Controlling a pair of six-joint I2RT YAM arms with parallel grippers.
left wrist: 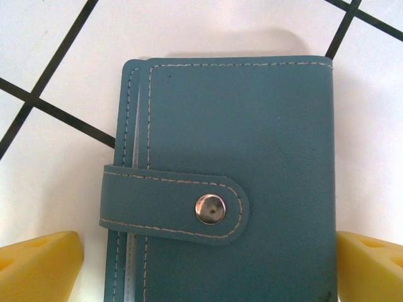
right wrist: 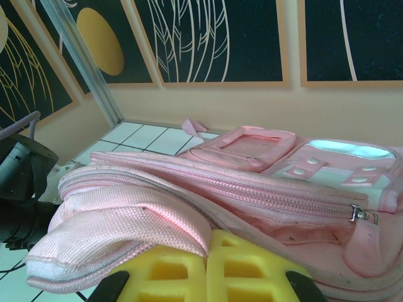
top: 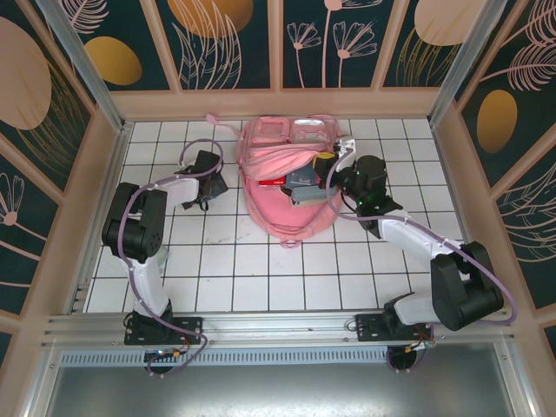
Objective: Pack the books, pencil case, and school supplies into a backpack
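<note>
One small teal snap-strap book [left wrist: 233,176] under wide-open left gripper [left wrist: 204,267], needing squeeze and lift; right gripper [right wrist: 206,264] closed at pink fabric backpack [right wrist: 252,182].

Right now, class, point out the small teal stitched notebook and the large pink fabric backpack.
small teal stitched notebook [left wrist: 245,138], left wrist view, front cover.
large pink fabric backpack [top: 276,215], top external view, lower fabric.

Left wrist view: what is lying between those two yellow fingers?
In the left wrist view, a small teal book with a snap strap lies flat on the white tiled table, between the open left gripper's yellow fingers.
</note>
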